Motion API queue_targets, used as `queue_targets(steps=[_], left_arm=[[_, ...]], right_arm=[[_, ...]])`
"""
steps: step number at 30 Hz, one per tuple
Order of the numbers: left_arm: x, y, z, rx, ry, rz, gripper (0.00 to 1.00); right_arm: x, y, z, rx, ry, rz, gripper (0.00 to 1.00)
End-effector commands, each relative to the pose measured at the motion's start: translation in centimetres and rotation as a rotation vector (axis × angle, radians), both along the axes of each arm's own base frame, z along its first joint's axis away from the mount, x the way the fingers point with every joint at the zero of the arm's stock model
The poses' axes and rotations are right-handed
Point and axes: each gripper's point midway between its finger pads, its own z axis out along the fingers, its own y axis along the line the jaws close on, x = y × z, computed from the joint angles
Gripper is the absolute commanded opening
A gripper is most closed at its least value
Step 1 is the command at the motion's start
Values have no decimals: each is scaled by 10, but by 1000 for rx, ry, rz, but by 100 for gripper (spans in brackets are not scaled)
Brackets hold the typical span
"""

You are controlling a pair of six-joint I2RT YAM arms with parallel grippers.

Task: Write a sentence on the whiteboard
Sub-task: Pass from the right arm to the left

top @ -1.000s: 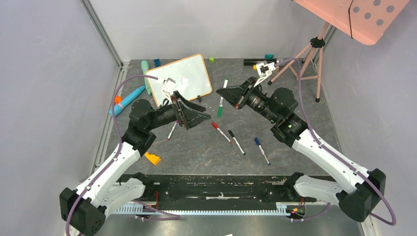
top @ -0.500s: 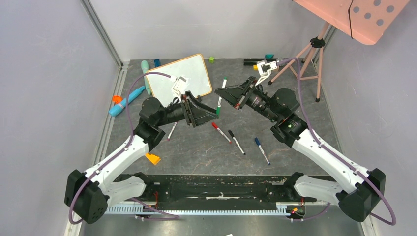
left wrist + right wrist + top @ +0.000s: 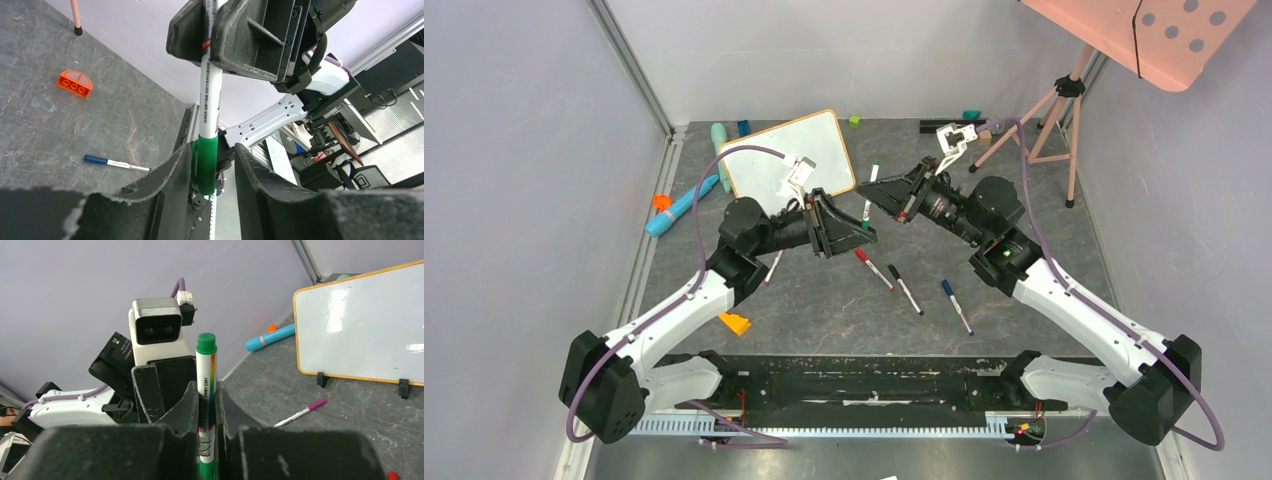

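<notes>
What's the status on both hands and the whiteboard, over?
Right hand shut on green marker. Left hand open around its cap. Whiteboard blank. Purple pen lies beside it.

You'll find the whiteboard [image 3: 789,155] standing left of centre toward the back of the table [image 3: 824,310], just behind your left gripper [image 3: 212,155]. Your right gripper [image 3: 206,390] faces it from the right at mid-table, with the marker [image 3: 210,90] between them (its middle within the right one, one end within the left). Three loose markers [image 3: 905,290] lie nearer the bases, and a tripod [image 3: 1049,115] stands far right.
</notes>
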Motion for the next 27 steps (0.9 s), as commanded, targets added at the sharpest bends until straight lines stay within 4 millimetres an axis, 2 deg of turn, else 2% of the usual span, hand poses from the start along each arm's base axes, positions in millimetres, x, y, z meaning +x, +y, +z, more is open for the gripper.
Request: queue_targets(steps=[1, 2, 4, 5, 6, 7, 9, 11, 12, 15, 17, 20, 24, 27], left_arm=[[-2, 0, 29, -60, -82, -1, 35], [-4, 0, 28, -57, -89, -10, 27], [-6, -1, 25, -48, -96, -29, 4], [-6, -2, 23, -41, -94, -34, 2], [-6, -2, 20, -33, -89, -39, 2], [-8, -2, 18, -27, -93, -49, 2], [-11, -2, 16, -9, -122, -67, 2], [-15, -2, 12, 38, -176, -94, 2], [-18, -1, 7, 81, -213, -121, 2], [-28, 7, -26, 273, -329, -237, 2], [-29, 20, -53, 440, -378, -279, 2], [-30, 37, -73, 568, -469, -304, 2], [-34, 54, -83, 642, -620, -318, 2], [-36, 57, -81, 633, -685, -332, 2]], right_arm=[[-6, -1, 20, 15, -67, 15, 0], [-6, -1, 18, 11, -67, 14, 0], [-8, -2, 16, 7, -68, 15, 0], [-8, -2, 16, 6, -70, 14, 2], [-9, -2, 16, 4, -71, 18, 8], [-10, -2, 15, 0, -76, 23, 17], [-11, -3, 14, -23, -79, 24, 64], [-7, -9, 11, -60, -61, -10, 92], [-6, -12, 11, -79, -54, -27, 98], [-3, -24, 5, -171, -27, -36, 98], [-5, -29, -2, -246, 11, -3, 98], [-16, -31, -17, -323, 76, 94, 98], [-37, -25, -33, -394, 131, 254, 98], [-50, -22, -41, -412, 147, 347, 92]])
